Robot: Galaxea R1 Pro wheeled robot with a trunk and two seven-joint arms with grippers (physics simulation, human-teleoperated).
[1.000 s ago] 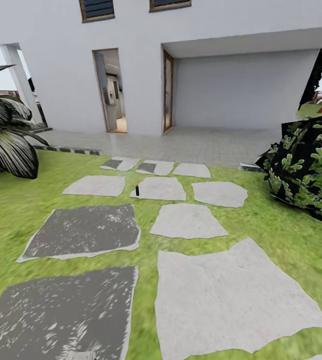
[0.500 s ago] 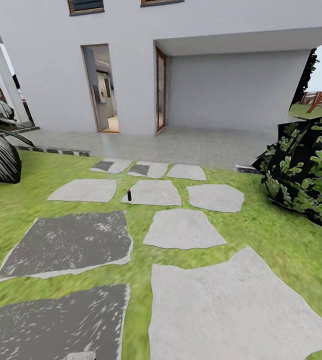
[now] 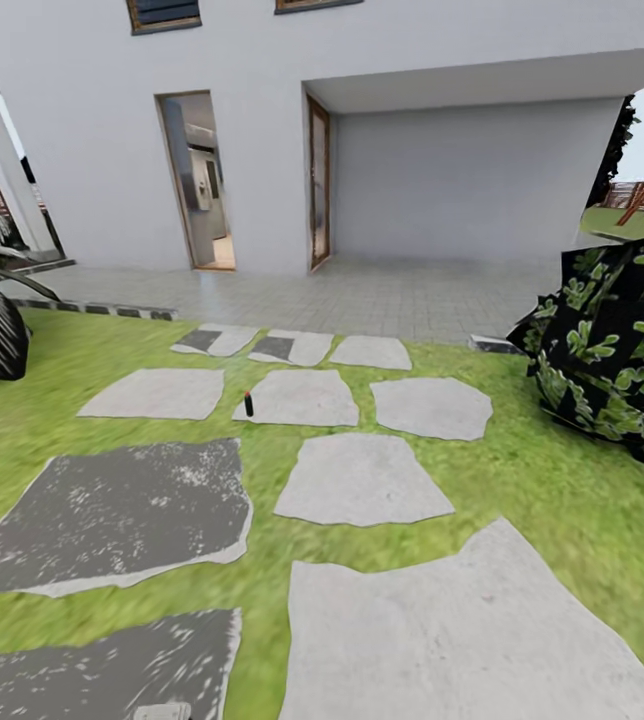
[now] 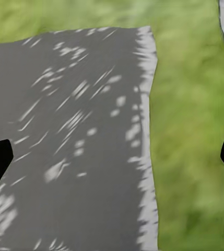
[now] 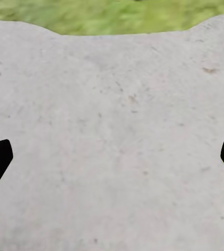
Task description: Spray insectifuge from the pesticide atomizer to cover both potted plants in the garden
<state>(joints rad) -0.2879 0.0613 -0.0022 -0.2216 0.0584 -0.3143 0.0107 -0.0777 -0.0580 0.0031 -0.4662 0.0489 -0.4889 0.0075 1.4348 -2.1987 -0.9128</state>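
Judged pesticide atomizer [image 3: 249, 404], upright at stepping stone [image 3: 300, 398] left edge, light and tippy, best gripped mid-body; left hand [image 4: 112, 157] and right hand [image 5: 112, 157] both spread apart, empty.

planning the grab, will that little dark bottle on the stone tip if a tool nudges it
Probably yes: the bottle stands upright, slim and tall for its base. It looks small, so likely light. The stone under it looks flat, so it might slide before toppling.

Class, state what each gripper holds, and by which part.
Nothing is held: the left gripper and right gripper are open over stepping stones.
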